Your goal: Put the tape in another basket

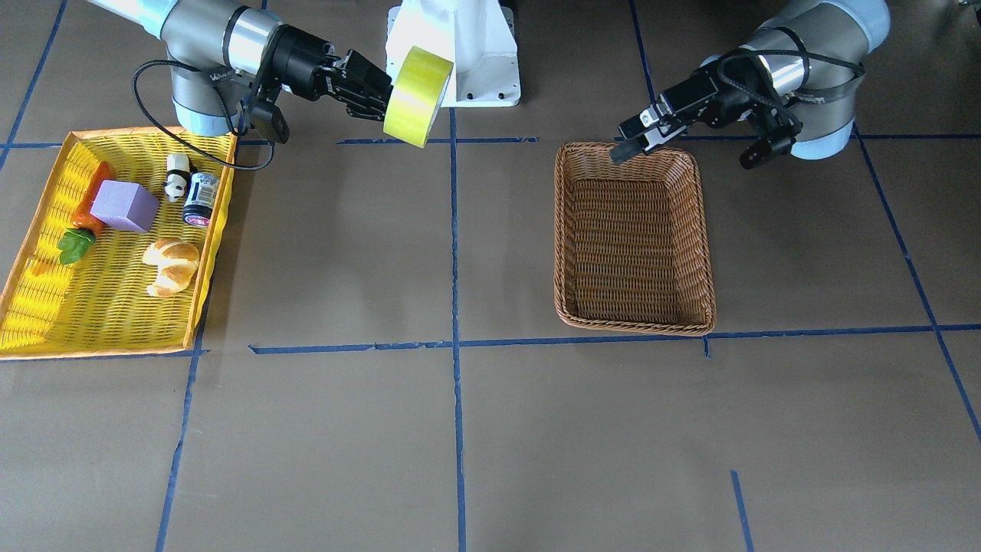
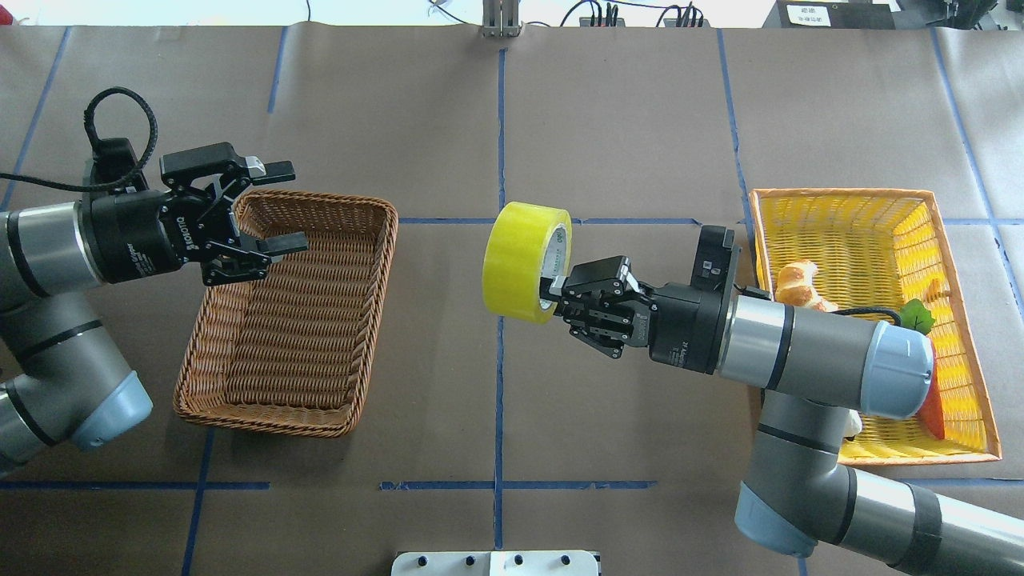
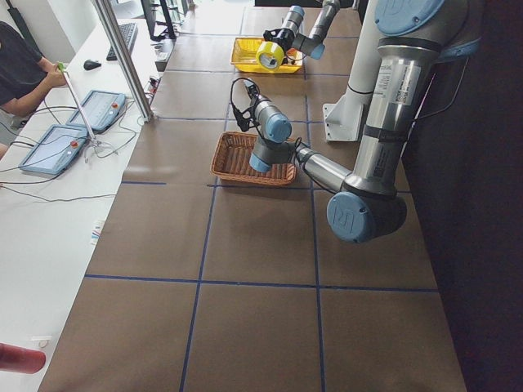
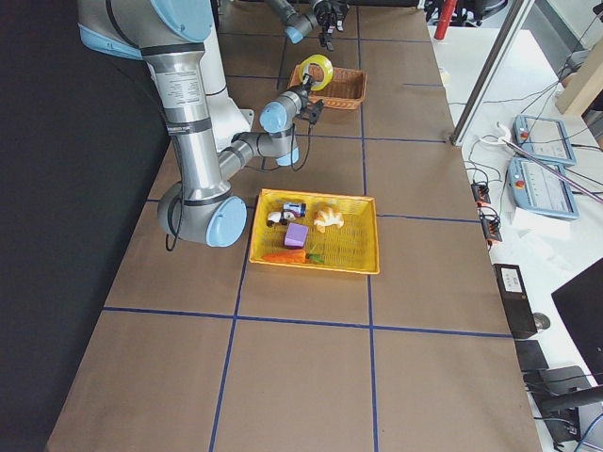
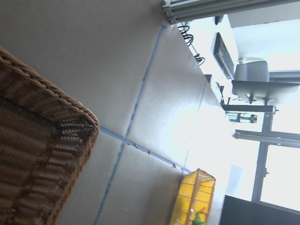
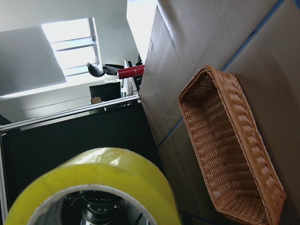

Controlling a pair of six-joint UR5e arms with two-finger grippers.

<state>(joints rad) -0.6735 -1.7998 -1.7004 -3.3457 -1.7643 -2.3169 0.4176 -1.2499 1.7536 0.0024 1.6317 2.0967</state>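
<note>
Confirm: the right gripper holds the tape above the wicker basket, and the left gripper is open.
Not above it. The overhead view shows the right gripper holding the tape over bare table, short of the wicker basket; the left gripper is open.

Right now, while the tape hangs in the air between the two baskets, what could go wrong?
1. The right gripper pinches the tape by one side of its ring only, above the table; it may swing or slip and roll away.
2. The open left gripper hovers over a corner of the basket, so the arms could collide at the drop.
</note>
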